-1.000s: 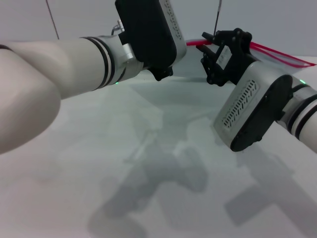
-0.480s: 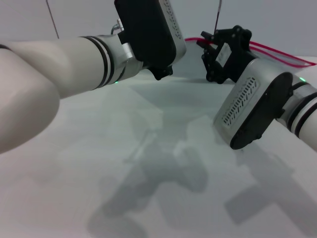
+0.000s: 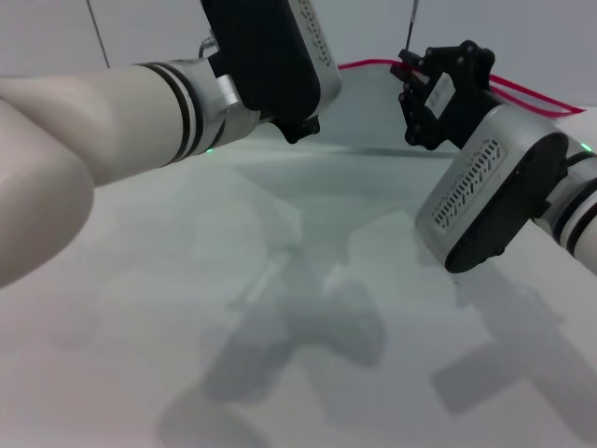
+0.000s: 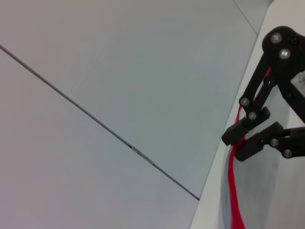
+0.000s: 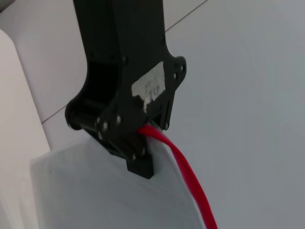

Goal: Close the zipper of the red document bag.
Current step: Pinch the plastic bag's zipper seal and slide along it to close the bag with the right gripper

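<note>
The red document bag (image 3: pixel 373 117) is a translucent pale pouch at the table's far side, stretched between my two arms. Its zipper (image 3: pixel 368 64) is the thin red strip along the far edge. My right gripper (image 3: pixel 408 73) is shut on the zipper; in the left wrist view the right gripper (image 4: pixel 240 142) pinches the zipper (image 4: pixel 232 191). In the head view my left gripper is hidden behind its own black wrist. The right wrist view shows the left gripper (image 5: pixel 138 160) clamped on the bag (image 5: pixel 95 191) at the end of the zipper (image 5: pixel 190 183).
The white table (image 3: pixel 280 327) carries only the arms' shadows in front of me. A pale wall with a thin dark seam (image 4: pixel 95 117) rises just behind the bag. My right arm's grey wrist housing (image 3: pixel 485 196) hangs low over the table's right side.
My right gripper has slid to the right along the red strip, away from the left gripper. More red strip now shows between them. The left arm shifted slightly left and up.
</note>
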